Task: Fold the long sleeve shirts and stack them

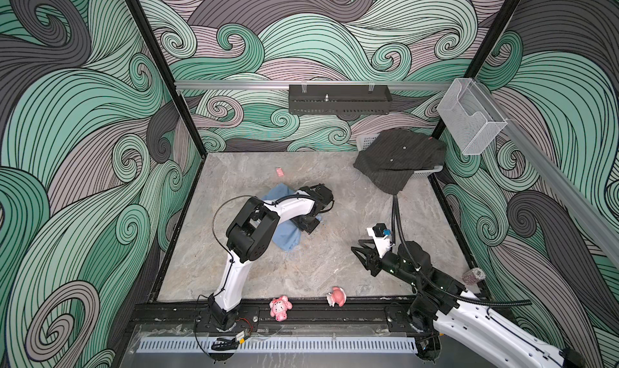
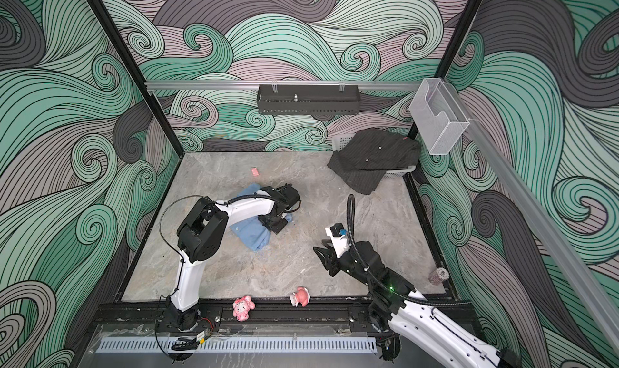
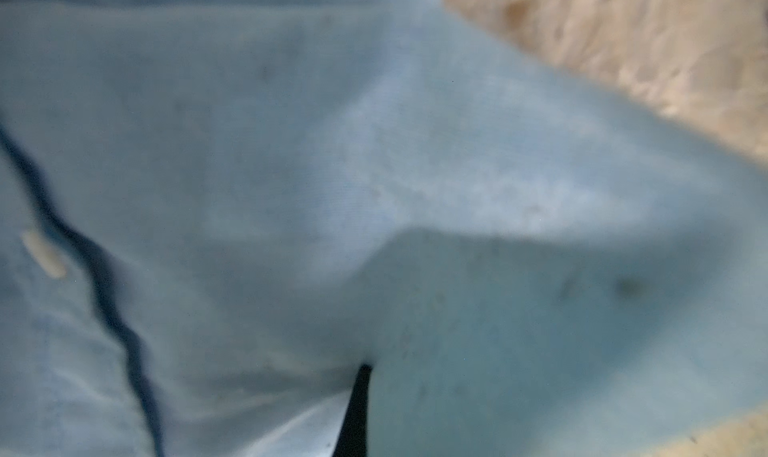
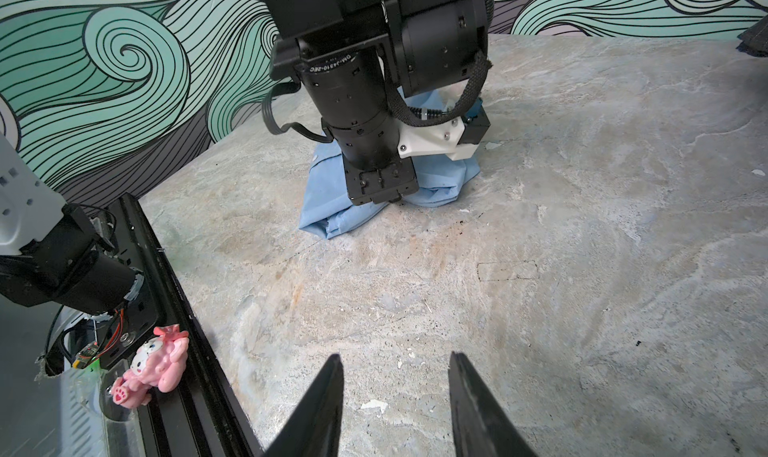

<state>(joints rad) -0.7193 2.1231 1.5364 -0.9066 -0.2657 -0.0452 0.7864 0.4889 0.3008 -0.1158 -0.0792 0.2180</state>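
In both top views we see the left gripper [image 1: 307, 226] clenched on the crumpled light blue shirt [image 1: 284, 240] mid-table [image 1: 301, 276], while the dark pinstriped shirt [image 1: 398, 158] drapes a basket [image 1: 427, 171]. Left wrist: cloth bunched, likely for spreading. Right wrist: the right gripper [image 4: 395, 392] hovers, jaws parted, empty.

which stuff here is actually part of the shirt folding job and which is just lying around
Part of the job: light blue shirt, pinched in the shut left gripper; dark pinstriped shirt, draped over the white basket; right gripper, open, empty.
Lying about: two pink toys; small pink scrap; roll by the right wall.
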